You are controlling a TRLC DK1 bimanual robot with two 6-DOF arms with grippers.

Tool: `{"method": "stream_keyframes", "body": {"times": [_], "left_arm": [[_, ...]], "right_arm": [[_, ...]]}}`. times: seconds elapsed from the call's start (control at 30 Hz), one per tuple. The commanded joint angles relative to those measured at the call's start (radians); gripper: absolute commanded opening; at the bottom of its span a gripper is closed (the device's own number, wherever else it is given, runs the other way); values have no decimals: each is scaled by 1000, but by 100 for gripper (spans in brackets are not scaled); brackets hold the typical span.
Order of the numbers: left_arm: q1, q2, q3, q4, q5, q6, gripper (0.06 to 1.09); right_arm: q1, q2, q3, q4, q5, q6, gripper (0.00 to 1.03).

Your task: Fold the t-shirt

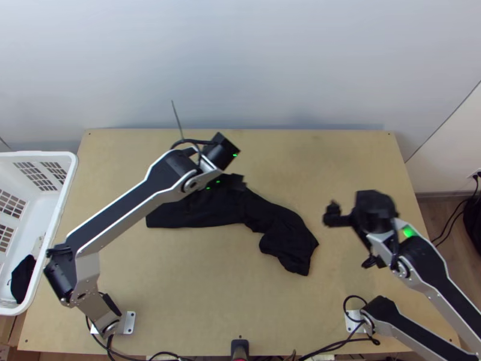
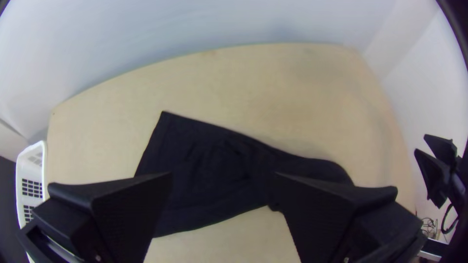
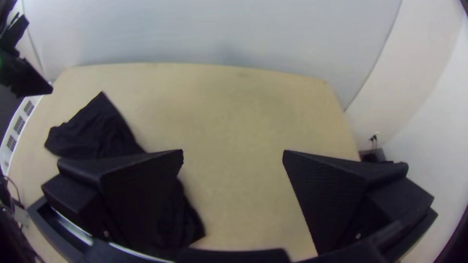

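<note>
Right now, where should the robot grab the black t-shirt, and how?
I'd pinch the black t-shirt at the far corner of its left end, coming down from above with the open left end effector. That end lies fairly flat with a clear corner; the right end looks bunched, so gripping there would probably grab several layers.

- A white basket (image 1: 37,154) is set by the left edge of the table (image 1: 180,289).
- Black cloth (image 1: 23,278) is held inside.
- Black cords (image 1: 477,175) are plugged in at the right.
</note>
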Motion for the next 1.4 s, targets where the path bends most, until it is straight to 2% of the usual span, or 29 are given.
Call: {"method": "stream_keyframes", "body": {"times": [0.0, 0.13, 0.3, 0.5, 0.73, 1.1, 1.23, 1.27, 1.37], "left_arm": [[92, -56, -175, -67, 1, 20, 104], [134, -115, -334, -9, 4, 60, 104], [247, -159, -534, 140, 2, 123, 103], [442, -156, -666, 252, 2, 198, 103], [580, -162, -768, 370, 4, 282, 103], [606, -64, -779, 444, 11, 310, 100], [608, -53, -785, 475, 21, 310, 89], [608, -56, -787, 484, 24, 310, 82], [603, -73, -790, 510, 48, 310, 55]], "right_arm": [[190, 56, 1, -59, -144, 67, 91], [308, 109, -1, -50, -160, 58, 91], [415, 175, -1, -19, -157, 21, 92], [417, 255, 33, 25, -149, 6, 92], [407, 312, 45, 50, -146, 10, 92], [372, 350, 74, 53, -137, -8, 92], [372, 362, 80, 53, -137, -7, 92], [372, 365, 82, 53, -135, -5, 92], [361, 373, 88, 55, -134, -7, 92]]}}
